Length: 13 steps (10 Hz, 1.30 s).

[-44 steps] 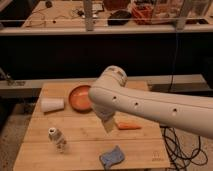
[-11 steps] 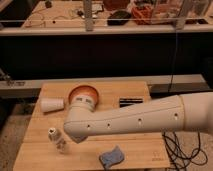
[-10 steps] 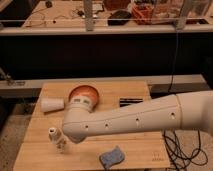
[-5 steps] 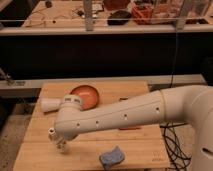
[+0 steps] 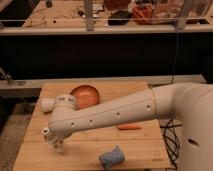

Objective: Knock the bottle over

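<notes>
The bottle [image 5: 47,133] is a small clear one with a whitish cap, at the front left of the wooden table [image 5: 135,150]. Only its cap and a bit of its body show from under the arm, so I cannot tell whether it stands upright or leans. My gripper [image 5: 58,145] is at the end of the big white arm [image 5: 110,116], which reaches across the table from the right. The gripper is low over the table, right beside the bottle, and mostly hidden under the wrist.
An orange bowl [image 5: 85,94] sits at the back left with a white cup [image 5: 47,104] lying next to it. An orange carrot-like piece [image 5: 130,127] lies mid-right. A blue cloth [image 5: 112,156] lies near the front edge. A dark shelf unit stands behind the table.
The arm has swung left and down across the table, from over the middle to the bottle. It now covers most of the bottle, which stood in plain view before.
</notes>
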### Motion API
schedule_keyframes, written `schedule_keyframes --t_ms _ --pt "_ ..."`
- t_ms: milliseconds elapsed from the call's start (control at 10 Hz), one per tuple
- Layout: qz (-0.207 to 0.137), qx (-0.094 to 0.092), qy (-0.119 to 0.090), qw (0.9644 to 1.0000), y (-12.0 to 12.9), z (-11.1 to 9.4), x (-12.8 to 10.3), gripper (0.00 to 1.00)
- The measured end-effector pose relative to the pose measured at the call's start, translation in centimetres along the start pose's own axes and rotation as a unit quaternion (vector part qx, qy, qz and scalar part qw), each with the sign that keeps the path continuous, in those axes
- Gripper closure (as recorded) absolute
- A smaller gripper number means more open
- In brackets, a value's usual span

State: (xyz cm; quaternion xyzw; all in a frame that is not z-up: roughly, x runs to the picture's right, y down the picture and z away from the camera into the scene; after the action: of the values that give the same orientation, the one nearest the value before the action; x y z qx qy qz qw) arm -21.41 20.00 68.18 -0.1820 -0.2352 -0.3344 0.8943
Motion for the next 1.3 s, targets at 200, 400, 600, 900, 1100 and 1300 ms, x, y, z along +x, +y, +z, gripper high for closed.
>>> schedule_keyframes --t_ms 200,400,600,900,1100,1300 --pt "-0.005 0.006 -0.002 1.0000 -1.1 0.5 -0.4 1.00" --pt "-0.008 0.009 -0.001 0.9999 -1.3 0.6 -0.3 1.00" --pt "-0.019 0.015 -0.002 0.9997 -2.1 1.0 -0.7 1.00" --pt "-0.029 0.024 0.002 0.9993 -3.5 1.6 -1.8 1.00" --pt "-0.033 0.030 0.006 0.9990 -4.1 1.4 -1.9 1.00" --pt "-0.031 0.037 0.008 0.9988 -5.1 1.4 -1.8 1.00"
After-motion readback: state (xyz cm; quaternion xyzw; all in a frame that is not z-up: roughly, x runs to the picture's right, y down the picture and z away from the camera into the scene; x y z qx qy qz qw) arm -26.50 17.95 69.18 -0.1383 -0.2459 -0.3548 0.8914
